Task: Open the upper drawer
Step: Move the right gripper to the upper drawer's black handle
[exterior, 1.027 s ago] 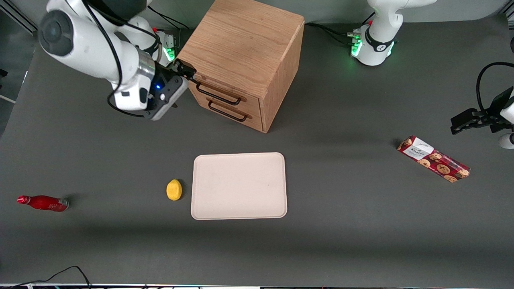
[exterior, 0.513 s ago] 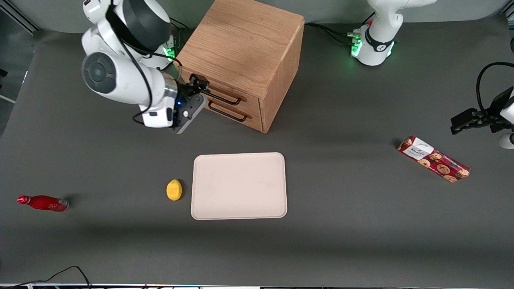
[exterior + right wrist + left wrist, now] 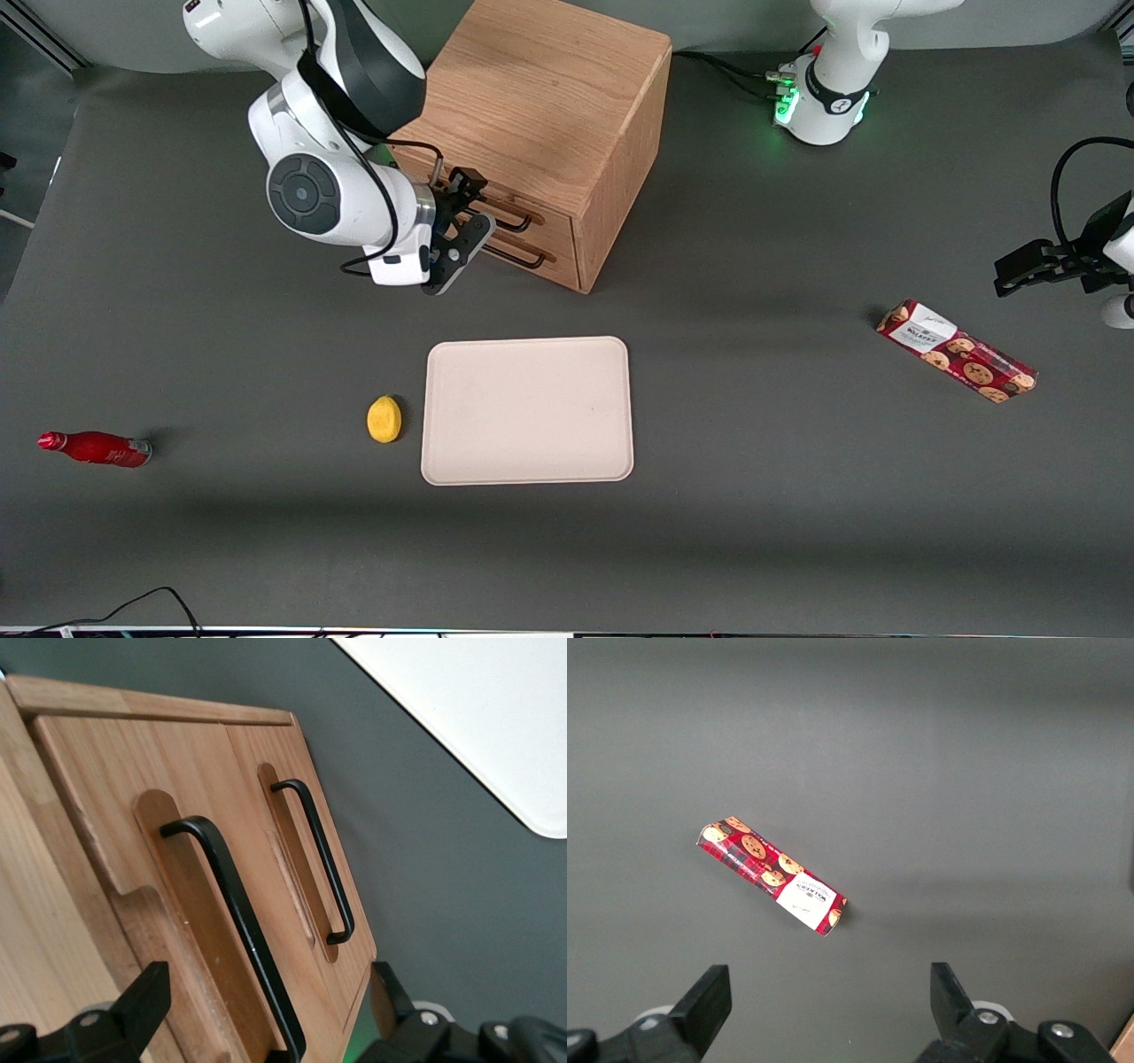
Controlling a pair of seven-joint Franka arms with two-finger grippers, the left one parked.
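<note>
From the front, the oak cabinet (image 3: 540,124) stands on the grey table (image 3: 753,532), at the end farther from the camera. Its upper drawer (image 3: 518,206) is shut, flush with the cabinet front, its dark handle (image 3: 505,209) running above the lower drawer (image 3: 532,251). The gripper (image 3: 467,206) sits right in front of the drawers at the handle end nearer the working arm's side. A beige tray (image 3: 528,410) lies nearer the camera, a lemon (image 3: 384,418) just beside it. A red bottle (image 3: 96,448) lies toward the working arm's end, a cookie pack (image 3: 956,351) toward the parked arm's end.

The left wrist view shows only the cookie pack (image 3: 771,876) on the grey table (image 3: 966,771).

In the right wrist view, the gripper (image 3: 266,1014) is spread wide and holds nothing; its two fingers (image 3: 133,1005) flank the upper drawer's handle (image 3: 237,912) without touching it. The upper drawer (image 3: 115,868) is closed, the lower drawer (image 3: 292,895) beside it, and a tray (image 3: 478,709) corner shows on the table (image 3: 443,904).
</note>
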